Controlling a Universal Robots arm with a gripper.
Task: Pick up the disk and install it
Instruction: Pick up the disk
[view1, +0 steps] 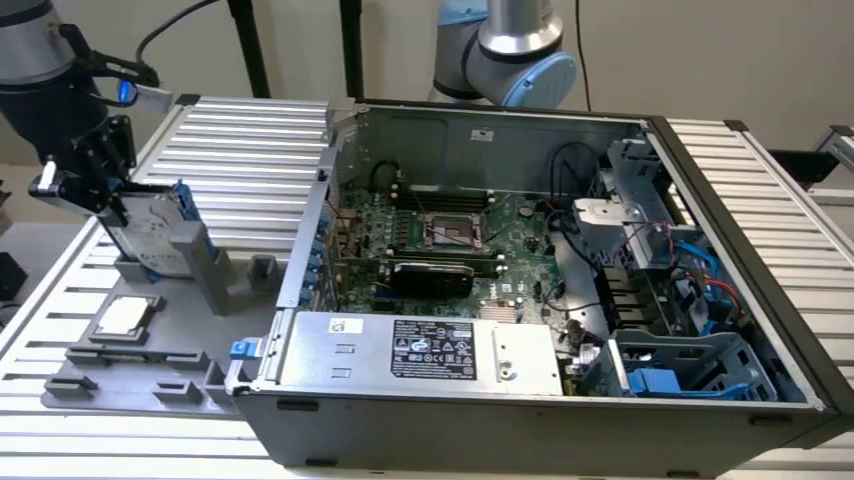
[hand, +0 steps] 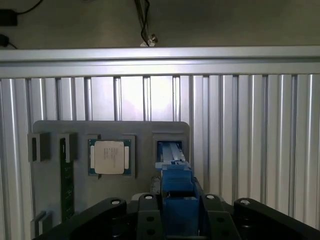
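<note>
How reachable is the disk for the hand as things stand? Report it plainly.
Yes, apparently: the hand is right at the disk, which stands upright on the grey fixture. The disk's blue rail sits between the fingers, which look closed on it, with nothing in between.

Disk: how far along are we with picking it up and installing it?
Done: the gripper is shut on the disk, with the blue rails between its fingers in the wrist view.
In hand: the disk is held upright over the grey fixture tray at the exterior view's left. It has not yet cleared its slot.
Left: installing it. The disk is not yet in the open computer case.
</note>
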